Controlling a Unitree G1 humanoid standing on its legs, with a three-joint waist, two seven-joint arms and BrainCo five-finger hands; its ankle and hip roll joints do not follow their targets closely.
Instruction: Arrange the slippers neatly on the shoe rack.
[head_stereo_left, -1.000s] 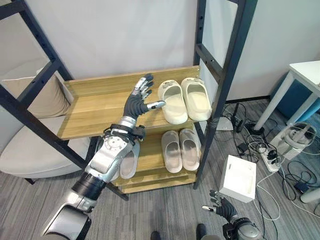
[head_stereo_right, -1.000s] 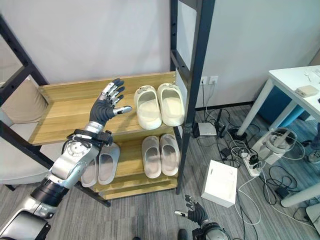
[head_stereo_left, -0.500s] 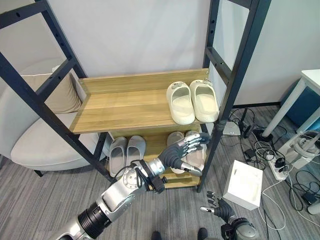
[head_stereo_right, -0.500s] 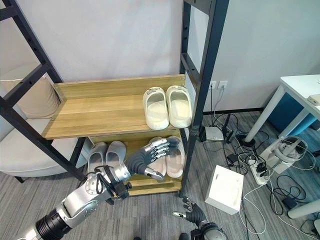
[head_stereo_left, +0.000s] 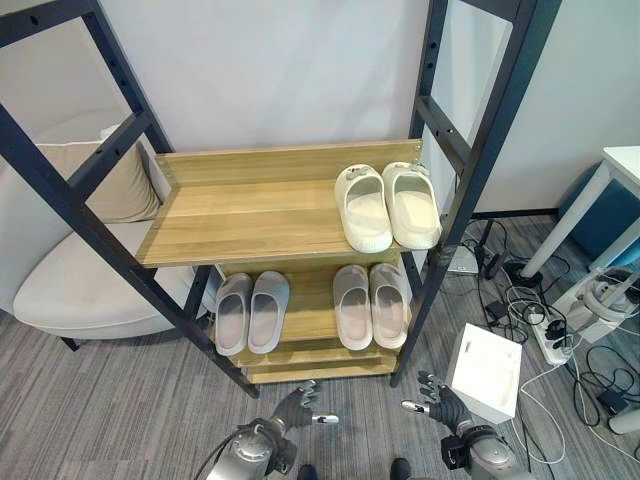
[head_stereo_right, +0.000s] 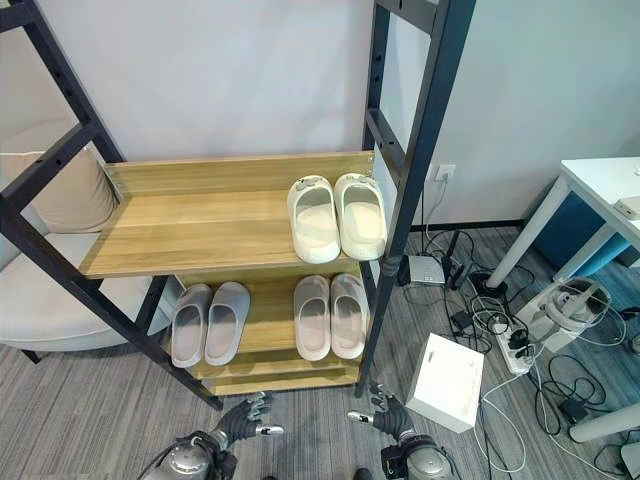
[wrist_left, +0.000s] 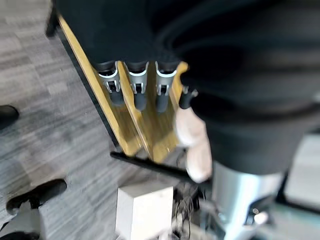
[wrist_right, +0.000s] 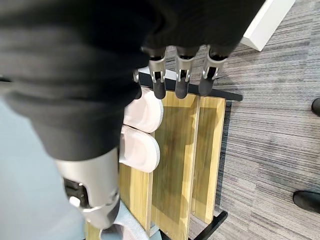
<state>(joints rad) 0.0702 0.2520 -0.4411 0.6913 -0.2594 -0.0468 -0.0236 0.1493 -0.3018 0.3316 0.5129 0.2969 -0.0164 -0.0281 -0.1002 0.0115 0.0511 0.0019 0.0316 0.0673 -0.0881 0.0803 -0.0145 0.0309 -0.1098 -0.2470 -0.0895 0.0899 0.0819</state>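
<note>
The shoe rack has wooden shelves in a black frame. A cream pair of slippers stands side by side at the right end of the upper shelf. On the lower shelf a grey pair sits at the left and a pale pair at the right. My left hand hangs low in front of the rack, open and holding nothing. My right hand is low too, beside it, open and empty. In the left wrist view the straight fingers point at the lower shelf boards.
A beige armchair with a cushion stands left of the rack. On the floor to the right lie a white box, a power strip and tangled cables. A white table edges in at the far right.
My left hand has dropped from beside the cream pair on the upper shelf to low in front of the rack. The camera view has shifted. The slippers have not moved.
</note>
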